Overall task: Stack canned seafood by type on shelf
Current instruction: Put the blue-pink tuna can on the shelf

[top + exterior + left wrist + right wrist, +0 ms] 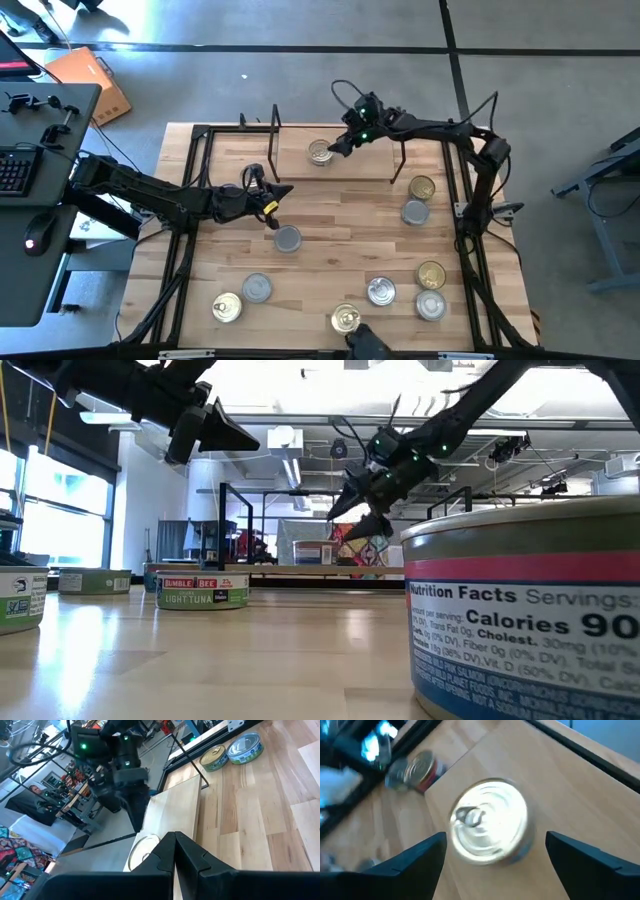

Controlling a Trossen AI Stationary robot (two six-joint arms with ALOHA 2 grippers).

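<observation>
Right gripper (335,148) hangs over the shelf (370,165) at upper centre of the high view, fingers spread wide, nothing between them. One tin (320,152) stands on the shelf board just to the picture-left of the fingertips, close beside them but, as far as the overhead shows, not touching.

Right wrist view: the same tin (490,822) sits centred in the gap between the two dark fingers (417,857), lid up, pull tab (467,815) visible on a pale lid. The gripper is above it and spread wider than the tin.

Tin's axis is vertical: upright on its base, round, so no long axis across the board to line up with. Judgement: the jaws can straddle it from any side; only the tab gives it a heading.

Left gripper (278,193) is closed tight and empty, at mid-left of the high view, fingertips pointing toward the shelf, well apart from the shelf tin. A grey-lidded tin (287,238) lies just below it in the frame.

Right arm is clearly the nearer to the shelf tin. The remaining tins lie scattered over the lower, right and upper left parts of the table (330,270), none stacked.
</observation>
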